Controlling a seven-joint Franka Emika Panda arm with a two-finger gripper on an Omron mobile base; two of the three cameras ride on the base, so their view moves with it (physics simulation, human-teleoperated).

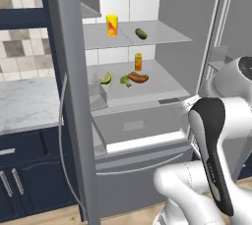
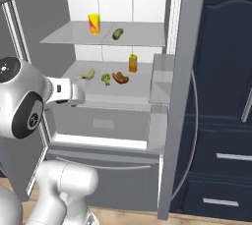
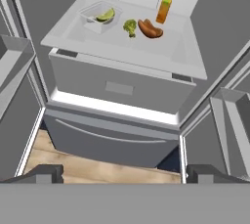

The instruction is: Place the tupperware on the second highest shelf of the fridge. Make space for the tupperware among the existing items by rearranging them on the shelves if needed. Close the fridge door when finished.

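Fridge [image 1: 172, 32]: both doors open, white-grey interior exposed; I class the closing step as not yet begun.

Lower shelf slab [image 3: 146, 54]: broad, thick front edge, above the drawer. I judge this the second highest shelf, since the thin upper shelf [image 1: 162, 36] sits above it, though the fridge's top is cropped.

Upper shelf contents: yellow cup [image 1: 112, 25] upright, cucumber [image 1: 141, 33] lying beside it, apart.

Tupperware [image 3: 99, 16]: already resting on the lower slab, toward its left rear corner, a yellow-green wedge inside.

Neighbours on that slab: orange bottle [image 3: 164, 9] upright at the back, sausage in bun [image 3: 150, 28] and broccoli piece [image 3: 130, 26] just beside each other, apart from the box.

Gripper [image 3: 122, 173]: jaws spread wide, holding nothing, poised well back from the shelf and above the drawer.

Risks, as I judge them: a reach inward could topple the bottle or nudge the box; swinging a door with the arm between would jam it.

View differences: the hand view shows the clear box walls plainly; the left base view half hides the box behind the door bin; the base views add the upper shelf.
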